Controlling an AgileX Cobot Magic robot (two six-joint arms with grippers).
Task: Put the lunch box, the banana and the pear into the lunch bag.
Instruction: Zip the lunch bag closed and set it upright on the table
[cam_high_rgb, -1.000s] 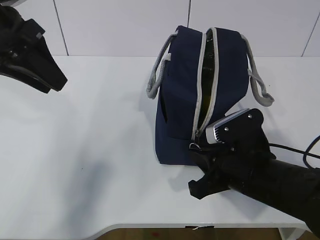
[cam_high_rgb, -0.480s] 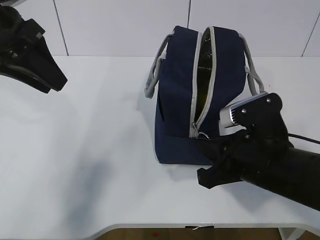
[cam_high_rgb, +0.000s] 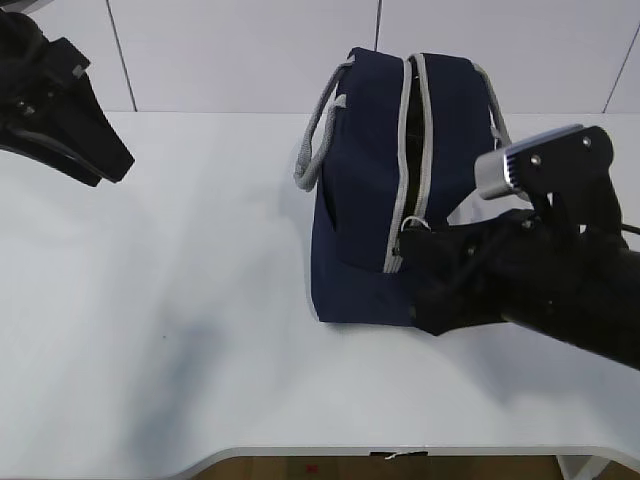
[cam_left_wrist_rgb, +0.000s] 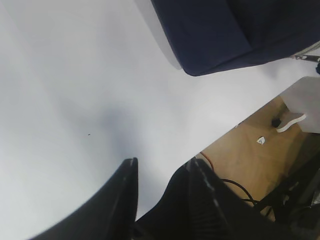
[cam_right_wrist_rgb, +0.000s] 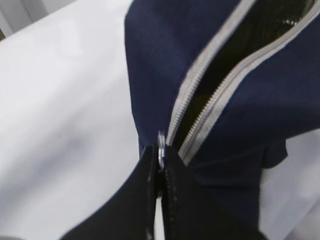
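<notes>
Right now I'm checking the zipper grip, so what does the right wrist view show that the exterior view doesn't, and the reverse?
Only the right wrist view shows up close the right gripper pinched shut on the metal zipper pull ring, with the grey zipper teeth parted above it and a dark interior between them. Only the exterior view shows the whole lunch bag standing on the white table, its grey handles, and the left arm parked far off at the left. Both show the navy bag partly unzipped, with the right gripper at the zipper's near end.
</notes>
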